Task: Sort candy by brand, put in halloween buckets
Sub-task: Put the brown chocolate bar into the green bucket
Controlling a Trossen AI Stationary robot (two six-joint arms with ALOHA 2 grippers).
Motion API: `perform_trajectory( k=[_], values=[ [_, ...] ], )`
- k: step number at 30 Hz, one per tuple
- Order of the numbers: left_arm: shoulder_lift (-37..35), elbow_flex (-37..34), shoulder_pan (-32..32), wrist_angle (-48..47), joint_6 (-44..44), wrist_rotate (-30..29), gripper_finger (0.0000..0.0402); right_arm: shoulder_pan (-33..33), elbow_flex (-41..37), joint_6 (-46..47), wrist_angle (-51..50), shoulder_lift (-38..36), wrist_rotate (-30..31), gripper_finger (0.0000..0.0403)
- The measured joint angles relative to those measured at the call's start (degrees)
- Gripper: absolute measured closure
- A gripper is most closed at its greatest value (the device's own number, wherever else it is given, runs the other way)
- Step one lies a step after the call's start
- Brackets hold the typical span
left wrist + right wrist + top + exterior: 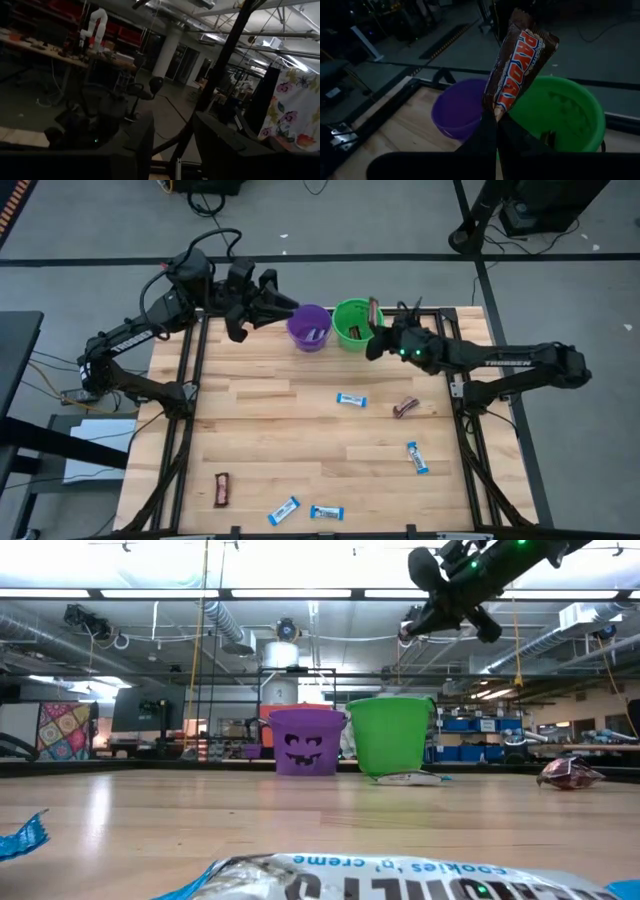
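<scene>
My right gripper [377, 328] is shut on a dark brown candy bar [374, 310], which it holds in the air over the green bucket [345, 338] at the table's far edge. The right wrist view shows the bar [520, 60] above both buckets, green [580, 115] and purple [455, 110]. My left gripper [283, 308] hovers open just left of the purple bucket [300, 320], touching nothing; its wrist view [173, 145] looks out into the room. In the low view both buckets, purple [305, 740] and green [392, 735], stand upright on their bases. My right gripper pinches the brown bar between its two fingers by one crimped end [496, 106]. The rest of the bar sticks out beyond the fingertips. It is lifted clear of the table, above the green bucket's rim. The fingers reach in from the table's right side.
Loose candy lies on the table: blue-and-white bars at mid-table [351, 400], right [417, 457] and near edge [284, 510] [327, 512]; brown bars at right [405, 408] and near left [222, 490]. Dark rails run along the table's left and right sides.
</scene>
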Motion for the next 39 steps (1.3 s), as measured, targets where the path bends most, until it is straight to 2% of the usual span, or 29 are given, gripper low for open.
perform_trajectory(
  k=[2, 5, 10, 14, 20, 24, 34, 39],
  values=[
    [0.0, 0.0, 0.0, 0.9, 0.3, 0.0, 0.026, 0.0, 0.0, 0.0, 0.0, -0.3, 0.0, 0.0396],
    [0.2, 0.0, 0.4, 1.5, 5.4, -0.9, 0.026, 0.0, 0.0, 0.0, -0.2, -0.4, -0.8, 0.0396],
    [3.3, 0.0, 2.2, 4.7, 8.9, -15.4, 0.026, -1.4, 0.0, -0.5, -0.7, -0.3, -6.6, 0.0396],
    [7.6, 0.0, 6.1, 10.4, 6.5, -21.7, 0.026, -6.0, 0.0, -2.3, -1.3, -0.2, -13.0, 0.0396],
    [15.2, 0.0, 10.8, 18.9, 1.0, -23.3, 0.026, -14.9, 0.0, -5.3, -0.4, 0.4, -27.0, 0.0396],
    [18.2, 0.0, 12.6, 24.4, -1.4, -24.5, 0.026, -19.8, 0.0, -6.5, 0.2, 0.7, -33.6, 0.0395],
    [19.2, 0.0, 16.3, 25.7, -1.9, -25.8, 0.026, -26.9, 0.1, -4.6, 7.0, 6.1, -46.0, 0.0395],
    [19.2, 0.0, 17.1, 25.8, -3.4, -24.6, 0.026, -27.1, 0.1, -4.1, 11.7, 10.4, -47.3, 0.0393]
  ],
)
